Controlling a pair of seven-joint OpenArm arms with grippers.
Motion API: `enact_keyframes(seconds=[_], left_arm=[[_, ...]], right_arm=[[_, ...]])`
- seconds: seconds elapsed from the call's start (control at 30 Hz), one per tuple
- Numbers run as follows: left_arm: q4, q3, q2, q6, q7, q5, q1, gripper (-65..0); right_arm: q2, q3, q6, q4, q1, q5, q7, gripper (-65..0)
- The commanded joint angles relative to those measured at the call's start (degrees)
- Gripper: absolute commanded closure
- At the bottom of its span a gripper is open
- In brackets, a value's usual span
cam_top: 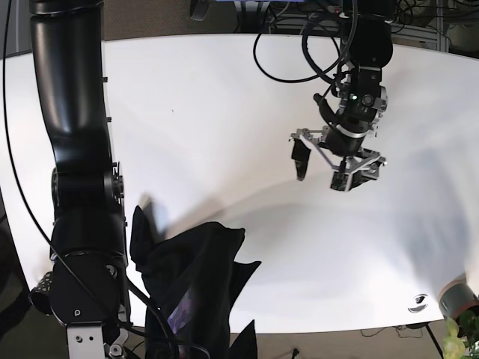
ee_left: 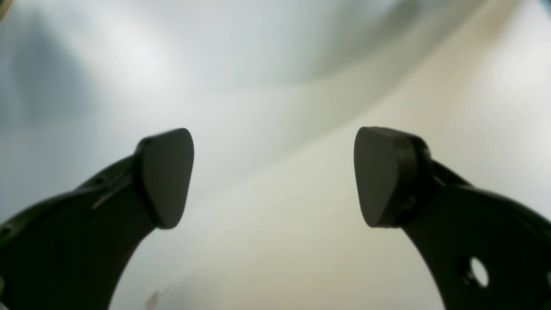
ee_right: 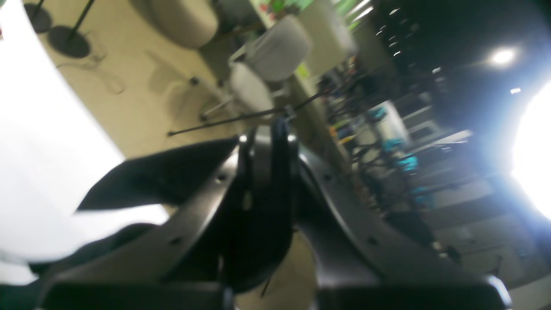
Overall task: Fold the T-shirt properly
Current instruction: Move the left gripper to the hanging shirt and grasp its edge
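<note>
The black T-shirt (cam_top: 196, 278) hangs in a crumpled bunch over the table's front-left edge, beside the right arm (cam_top: 82, 224). In the right wrist view, my right gripper (ee_right: 267, 144) is shut on dark cloth of the T-shirt (ee_right: 150, 176), which trails off to the left. It is tilted so it faces out into the room. In the base view this gripper is out of frame, past the bottom edge. My left gripper (cam_top: 320, 170) hovers open above the bare white table (cam_top: 224, 112), well right of the shirt. The left wrist view shows the left gripper (ee_left: 273, 176) with its fingers wide apart and nothing between them.
Black cables (cam_top: 292, 45) loop at the back of the table behind the left arm. A small dark mark (cam_top: 419, 302) and a grey cylinder (cam_top: 456, 298) sit at the front-right corner. Office chairs (ee_right: 275, 51) stand on the floor beyond the table.
</note>
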Motion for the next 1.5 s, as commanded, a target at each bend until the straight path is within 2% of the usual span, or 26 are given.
enact_keyframes(seconds=[0.0, 0.13, 0.27, 0.33, 0.73, 0.87, 1.07, 1.27, 1.4, 1.47], left_arm=[[-1.26, 1.75, 1.09, -0.14, -1.09, -0.45, -1.96, -55.4], [-4.07, 5.00, 2.58, -0.14, -1.09, -0.45, -5.39, -56.0], [-6.88, 10.01, 2.58, -0.14, -1.09, -0.45, -8.11, -64.4], [-7.50, 11.95, 2.58, -0.14, -1.09, -0.89, -8.64, -65.0], [-15.85, 13.62, 2.67, -0.05, -1.00, -15.75, -14.27, -65.0], [-20.07, 17.13, 2.67, -0.05, -1.00, -19.18, -16.55, -65.0], [-25.08, 21.35, 4.95, -0.05, -1.27, -20.58, -18.57, -65.0], [-29.39, 21.44, 8.03, 0.04, -1.36, -20.32, -20.86, -65.0], [-31.68, 21.26, 8.29, 0.21, -1.53, -20.23, -22.70, -65.0], [-32.99, 21.26, 8.29, 0.30, -3.55, -20.23, -23.67, -64.3]], right_arm=[[0.16, 0.24, -0.71, 0.64, 2.73, -0.16, 1.23, 0.0], [-0.63, -1.69, -0.71, 0.73, 2.73, -0.16, 1.32, 0.0], [-0.89, -1.69, -0.71, 0.64, 2.73, -0.16, 1.32, 0.0], [-0.89, -1.69, -0.71, 0.64, 2.73, -0.16, 1.32, 0.0], [-0.72, -1.61, -0.71, 0.64, 2.73, -0.16, 1.41, 0.0], [-0.72, -1.61, -0.71, 0.64, 2.73, -0.16, 1.41, 0.0], [-0.63, -1.52, -0.71, 0.64, 2.73, -0.16, 1.50, 0.0], [-0.63, -1.52, -0.71, 0.64, 2.73, -0.16, 1.58, 0.0], [-0.54, -1.52, -0.71, 0.82, 1.82, -0.16, 1.58, 0.0], [-0.54, -1.52, -0.71, 0.82, 1.64, -0.16, 1.58, 0.0]])
